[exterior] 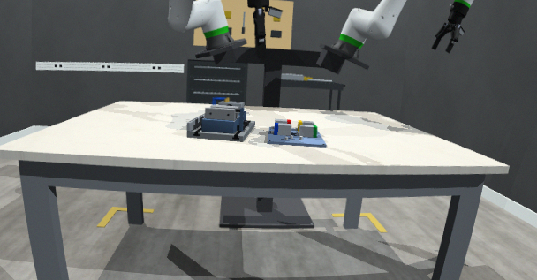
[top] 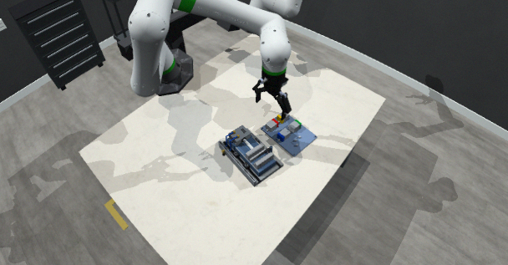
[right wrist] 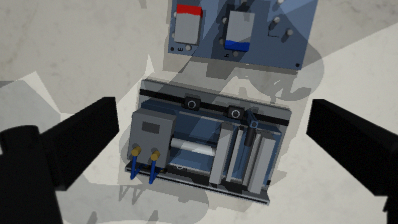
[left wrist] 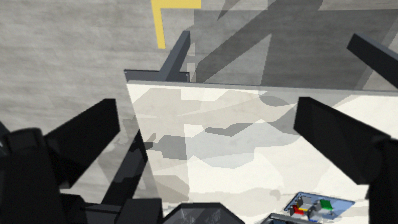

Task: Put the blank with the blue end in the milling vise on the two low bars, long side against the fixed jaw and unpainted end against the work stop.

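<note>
The blank with the blue end [top: 286, 133] [exterior: 283, 129] [right wrist: 240, 27] stands on the blue plate [top: 307, 139] [exterior: 297, 143] [right wrist: 267, 56]. The milling vise [top: 251, 152] [exterior: 219, 124] [right wrist: 204, 187] lies beside the plate. Its fixed jaw [right wrist: 262, 165] is at the end away from the hoses. Two low bars stand upright between the jaws, with the dark work stop [right wrist: 249, 136] near one end. My right gripper [top: 271, 108] [exterior: 260, 41] [right wrist: 212, 115] is open and empty, high above the vise and plate. My left gripper [exterior: 442, 49] [left wrist: 207, 114] is open and empty, far off to the side.
Blanks with a red end [right wrist: 188, 25] [top: 271, 125], a yellow end [top: 281, 118] and a green end [top: 295, 124] [exterior: 308, 131] stand near the blue one. Small pegs rise from the plate. Blue hoses [right wrist: 152, 170] stick out from the moving-jaw end of the vise.
</note>
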Robot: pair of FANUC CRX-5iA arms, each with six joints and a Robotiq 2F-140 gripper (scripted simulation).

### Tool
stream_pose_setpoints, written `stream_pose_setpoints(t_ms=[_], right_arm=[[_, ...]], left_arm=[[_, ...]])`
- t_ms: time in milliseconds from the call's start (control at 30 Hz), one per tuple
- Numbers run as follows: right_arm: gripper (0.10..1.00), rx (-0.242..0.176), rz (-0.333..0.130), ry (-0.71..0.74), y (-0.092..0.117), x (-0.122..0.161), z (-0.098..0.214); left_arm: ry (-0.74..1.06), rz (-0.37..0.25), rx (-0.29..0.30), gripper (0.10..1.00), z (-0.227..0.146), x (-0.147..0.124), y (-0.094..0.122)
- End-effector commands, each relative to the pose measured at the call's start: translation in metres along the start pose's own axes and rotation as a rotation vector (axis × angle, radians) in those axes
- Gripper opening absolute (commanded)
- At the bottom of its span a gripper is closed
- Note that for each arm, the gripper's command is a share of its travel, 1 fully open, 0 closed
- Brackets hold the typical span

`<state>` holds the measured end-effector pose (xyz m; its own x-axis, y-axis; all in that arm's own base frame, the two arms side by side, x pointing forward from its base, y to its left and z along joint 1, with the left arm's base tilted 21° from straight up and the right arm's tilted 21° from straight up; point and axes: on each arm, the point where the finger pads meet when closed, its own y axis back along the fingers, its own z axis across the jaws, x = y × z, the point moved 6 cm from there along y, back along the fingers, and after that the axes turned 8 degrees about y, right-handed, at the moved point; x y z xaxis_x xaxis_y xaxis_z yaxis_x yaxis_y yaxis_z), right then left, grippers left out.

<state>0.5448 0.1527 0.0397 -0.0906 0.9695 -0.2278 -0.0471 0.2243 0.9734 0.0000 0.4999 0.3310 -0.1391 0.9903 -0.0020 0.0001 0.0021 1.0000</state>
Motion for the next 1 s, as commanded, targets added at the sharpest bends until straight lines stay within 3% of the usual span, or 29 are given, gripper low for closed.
stream_pose_setpoints(t_ms=[0, 33, 67, 533, 600, 633, 967], right_arm=[[1.000, -0.086, -0.114, -0.115, 0.001, 0.013, -0.004], [1.000, -0.086, -0.114, -0.115, 0.001, 0.013, -0.004], [1.000, -0.006, -0.006, -0.004, 0.002, 0.008, 0.001], [1.000, -0.086, -0.114, -0.115, 0.006, 0.053, 0.000], [1.000, -0.086, -0.114, -0.115, 0.006, 0.053, 0.000], [1.000, 0.007, 0.008, 0.019, 0.007, 0.047, 0.005], [1.000, -0.060, -0.079, -0.077, 0.010, 0.077, 0.003]], left_arm=[[0.000, 0.002, 0.000, 1.000, 0.000, 0.000, 0.001], [0.000, 0.002, 0.000, 1.000, 0.000, 0.000, 0.001], [0.000, 0.002, 0.000, 1.000, 0.000, 0.000, 0.001], [0.000, 0.002, 0.000, 1.000, 0.000, 0.000, 0.001], [0.000, 0.002, 0.000, 1.000, 0.000, 0.000, 0.001], [0.000, 0.002, 0.000, 1.000, 0.000, 0.000, 0.001], [0.000, 0.002, 0.000, 1.000, 0.000, 0.000, 0.001]])
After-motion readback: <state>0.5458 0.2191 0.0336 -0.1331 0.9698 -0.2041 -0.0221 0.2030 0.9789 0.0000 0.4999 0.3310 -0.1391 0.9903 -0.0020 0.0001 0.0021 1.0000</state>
